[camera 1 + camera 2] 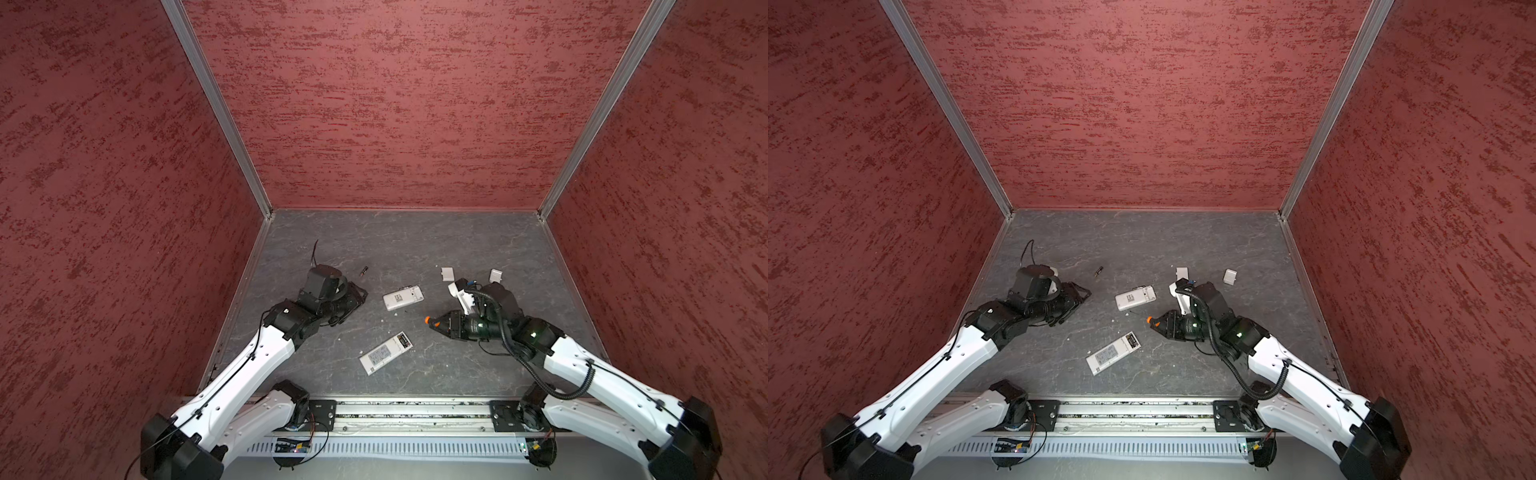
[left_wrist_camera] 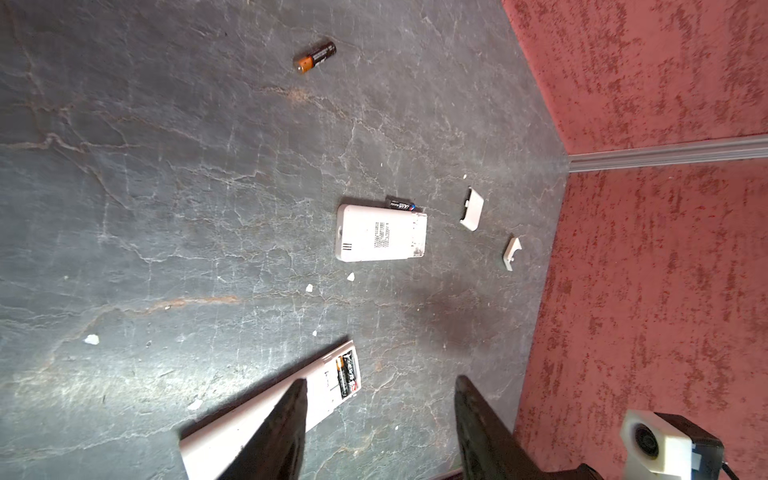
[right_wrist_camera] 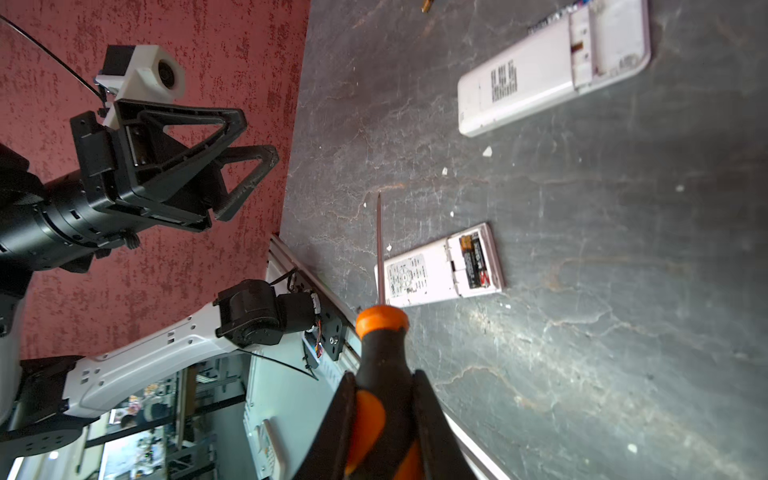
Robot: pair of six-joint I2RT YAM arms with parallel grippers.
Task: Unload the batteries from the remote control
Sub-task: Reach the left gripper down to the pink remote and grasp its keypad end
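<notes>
Prying well means sliding the screwdriver [image 3: 380, 332], gripped by the right tool [image 3: 383, 376], under the batteries [image 3: 473, 262] seated in the near remote [image 3: 409, 276], then levering gently. The left tool [image 2: 380, 382], jaws parted and empty, should pin the remote. One loose battery [image 2: 314, 57] lies far left.

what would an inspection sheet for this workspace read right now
surface: grey stone-look tabletop, scattered white chips
job's things: loose battery lying apart; second battery against far remote; batteries in near remote's open bay
clutter: two white covers, loose
grippers: left gripper open, empty; right gripper shut on screwdriver
cables: corrugated hose along right arm; thin wire at left wrist
surroundings: red walls, aluminium rail in front
</notes>
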